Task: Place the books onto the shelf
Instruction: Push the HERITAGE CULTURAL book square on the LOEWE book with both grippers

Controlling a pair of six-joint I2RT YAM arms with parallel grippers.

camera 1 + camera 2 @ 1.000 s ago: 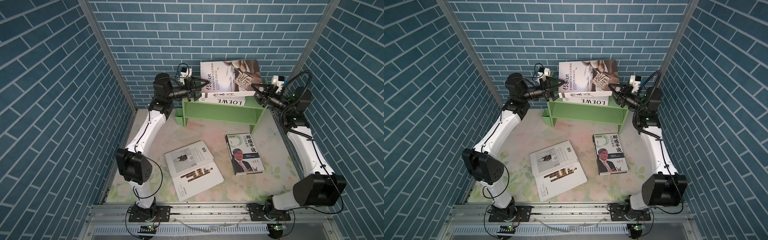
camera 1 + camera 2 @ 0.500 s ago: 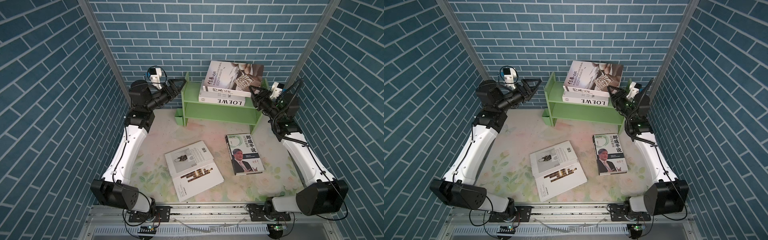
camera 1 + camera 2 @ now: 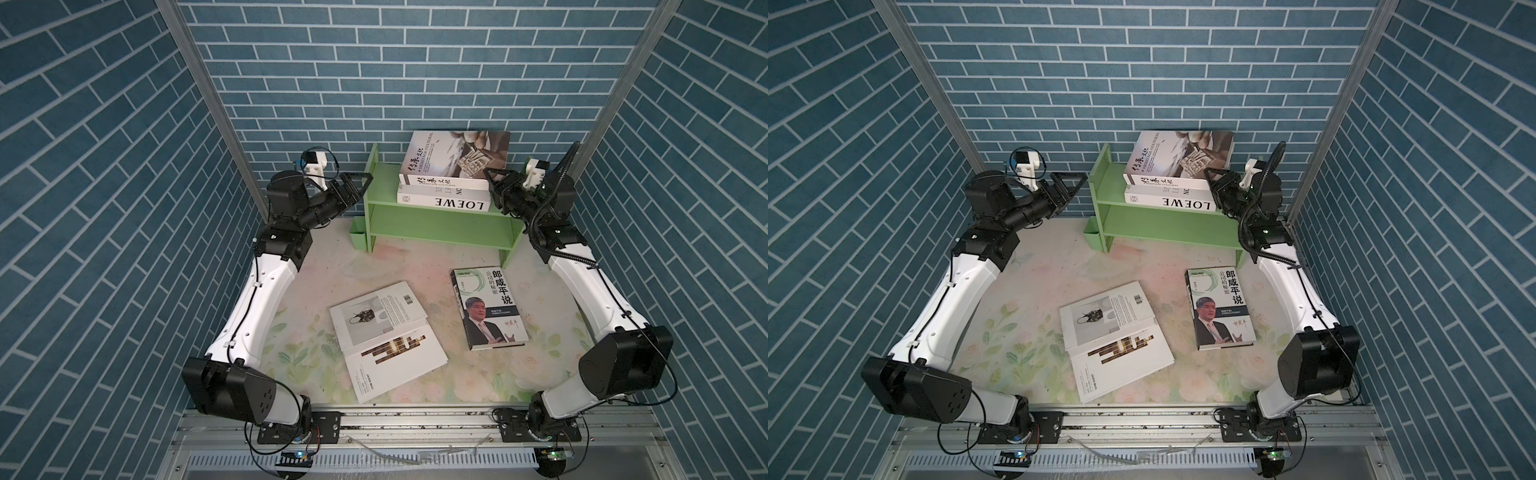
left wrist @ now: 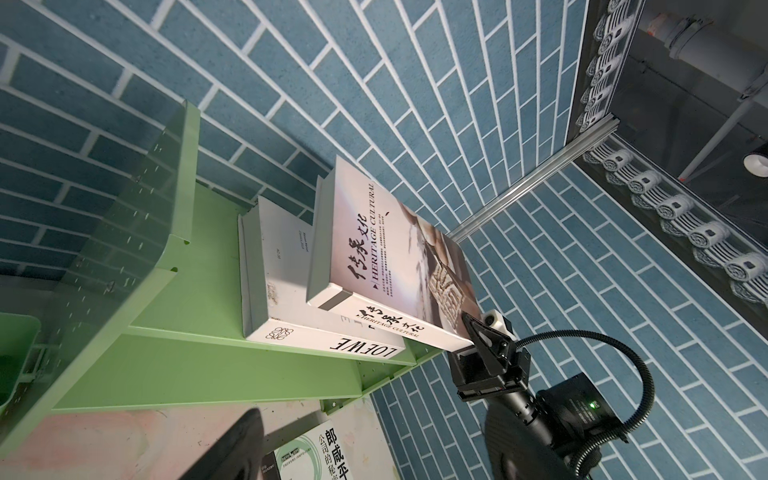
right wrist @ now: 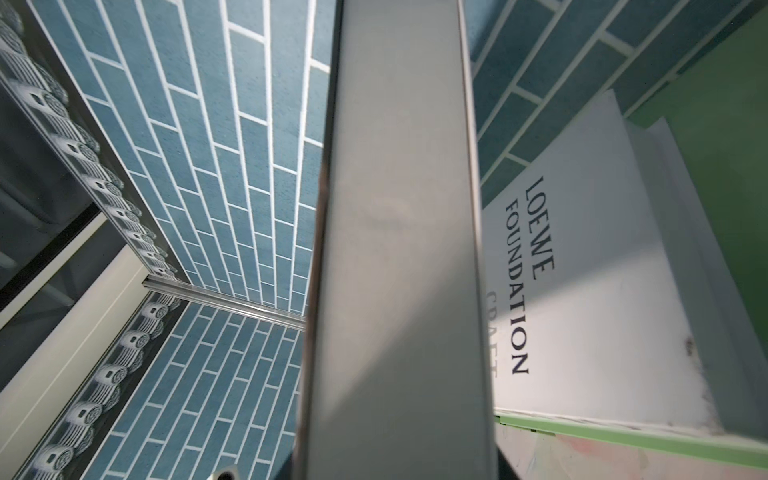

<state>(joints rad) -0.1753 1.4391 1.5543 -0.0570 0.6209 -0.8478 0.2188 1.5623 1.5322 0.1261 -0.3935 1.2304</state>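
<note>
Books split between table [image 3: 332,257] and shelf [image 3: 436,224]
Nearest, a white barcode book [image 3: 376,311] overlaps another white book [image 3: 399,365], and the portrait book [image 3: 490,309] lies flat to their right. Farther back, on the shelf's upper tier, the LOEWE book [image 3: 442,202] carries the Heritage Cultural book [image 3: 453,160]. The right gripper [image 3: 492,183] is clamped on that top book's right end. The left gripper [image 3: 362,185] hovers beside the shelf's left panel (jaws apart, holding nothing).
</note>
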